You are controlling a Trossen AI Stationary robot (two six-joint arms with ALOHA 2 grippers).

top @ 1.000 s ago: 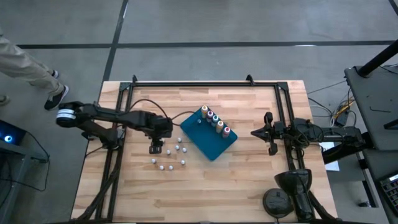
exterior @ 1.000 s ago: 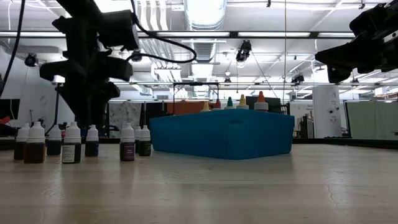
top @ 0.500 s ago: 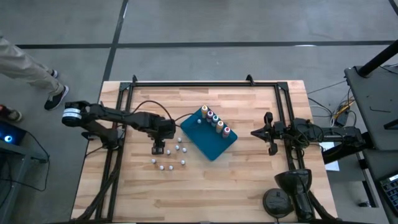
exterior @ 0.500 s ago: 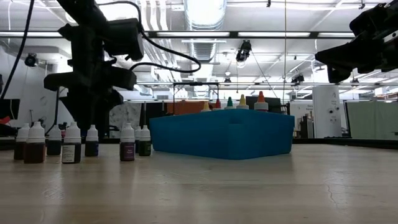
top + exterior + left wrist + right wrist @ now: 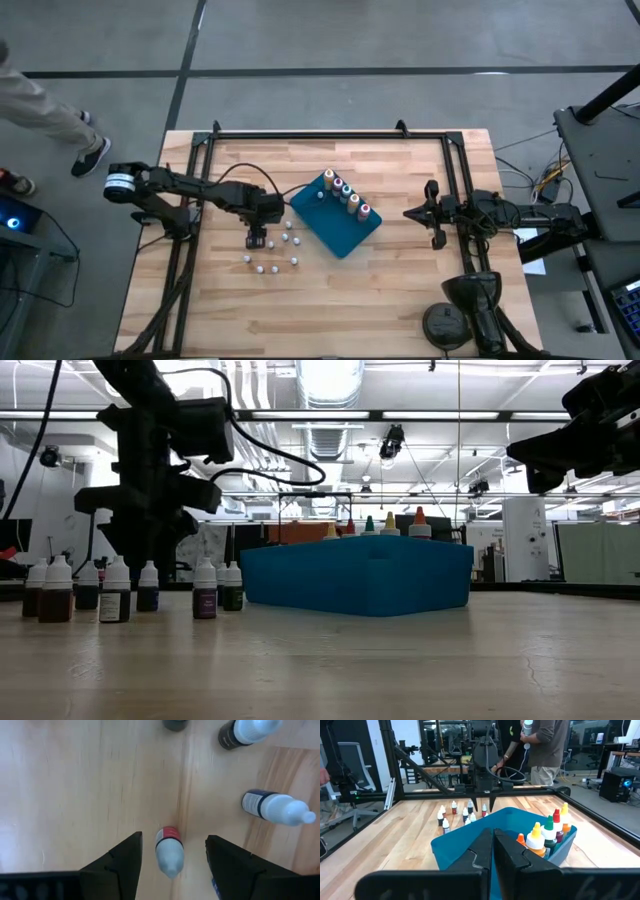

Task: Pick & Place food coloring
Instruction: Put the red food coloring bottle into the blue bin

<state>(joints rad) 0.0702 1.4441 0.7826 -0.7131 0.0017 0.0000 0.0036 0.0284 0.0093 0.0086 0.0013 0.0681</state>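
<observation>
Several tiny white-topped food coloring bottles (image 5: 275,250) stand upright on their bases on the wooden table, left of the blue tray (image 5: 340,232). Several bottles with coloured tops (image 5: 347,196) stand in the tray along its far side. My left gripper (image 5: 256,238) points down over the small bottles, open. In the left wrist view its fingers (image 5: 125,860) stand on either side of a red-labelled, white-topped bottle (image 5: 169,851) without touching it. My right gripper (image 5: 428,213) waits level at the table's right, shut, facing the tray.
More small bottles (image 5: 277,809) stand close around the one between the left fingers. A black frame (image 5: 330,133) runs around the table's far half. Bare wood (image 5: 350,310) lies toward the near edge. A person (image 5: 540,750) stands beyond the table's left side.
My left gripper has sunk a little toward the small bottles and stays open. The bottles and the tray have kept their places.
</observation>
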